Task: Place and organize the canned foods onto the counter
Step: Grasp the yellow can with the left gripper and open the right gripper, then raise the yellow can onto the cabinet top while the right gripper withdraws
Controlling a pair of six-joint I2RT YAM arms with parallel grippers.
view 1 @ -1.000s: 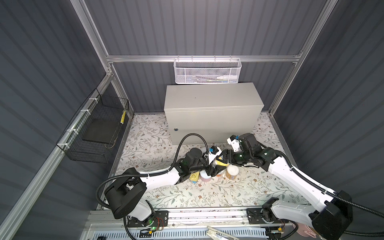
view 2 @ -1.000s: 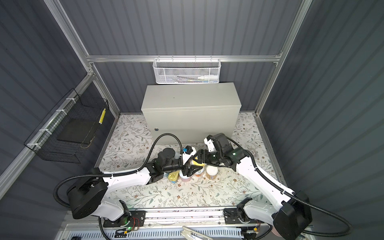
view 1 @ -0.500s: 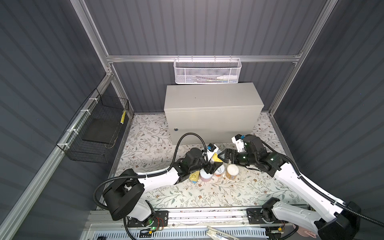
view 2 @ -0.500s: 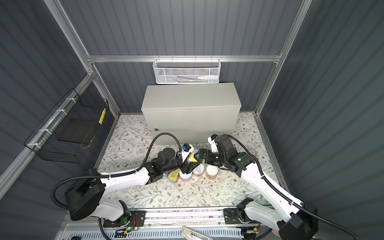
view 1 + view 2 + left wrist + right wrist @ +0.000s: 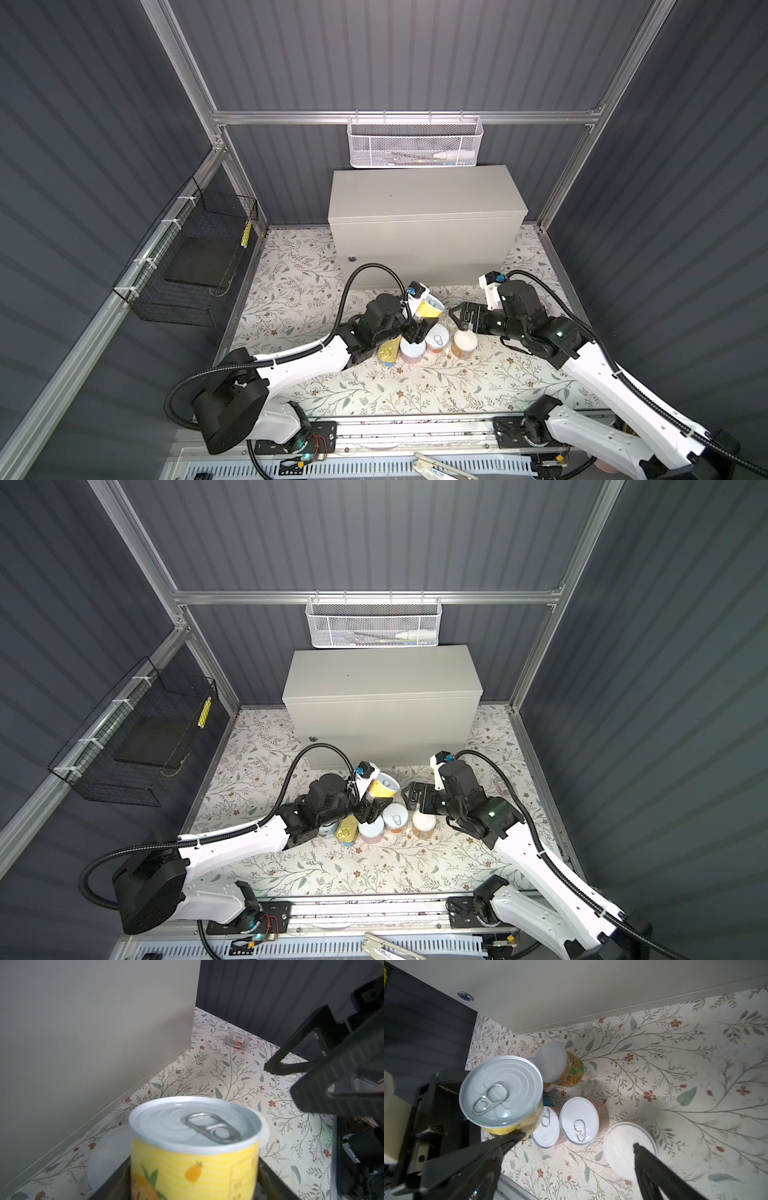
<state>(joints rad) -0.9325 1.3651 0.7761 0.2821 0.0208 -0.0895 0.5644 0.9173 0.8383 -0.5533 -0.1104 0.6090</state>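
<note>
My left gripper [image 5: 419,321] [image 5: 193,1180] is shut on a yellow pineapple can [image 5: 429,309] [image 5: 383,787] [image 5: 195,1147] and holds it tilted above the floral floor, in front of the counter [image 5: 424,195] [image 5: 382,675]. The counter's flat top is bare. To the can's right, my right gripper [image 5: 462,318] [image 5: 579,1140] stands wide open and holds nothing, just above a white-lidded can [image 5: 464,344] [image 5: 627,1147]. On the floor below are an orange can [image 5: 437,341] [image 5: 579,1120], a pink can [image 5: 412,353], a gold rectangular tin [image 5: 388,353] and a green-and-orange can [image 5: 560,1066].
A white mesh basket [image 5: 415,143] hangs on the back rail above the counter. A black wire basket [image 5: 195,266] hangs on the left wall. A small clear box with a red label [image 5: 238,1041] [image 5: 500,787] lies on the floor near the right wall.
My right gripper has opened off the yellow can and drawn back to the right. The left gripper has kept the can and has moved a little back and to the left.
</note>
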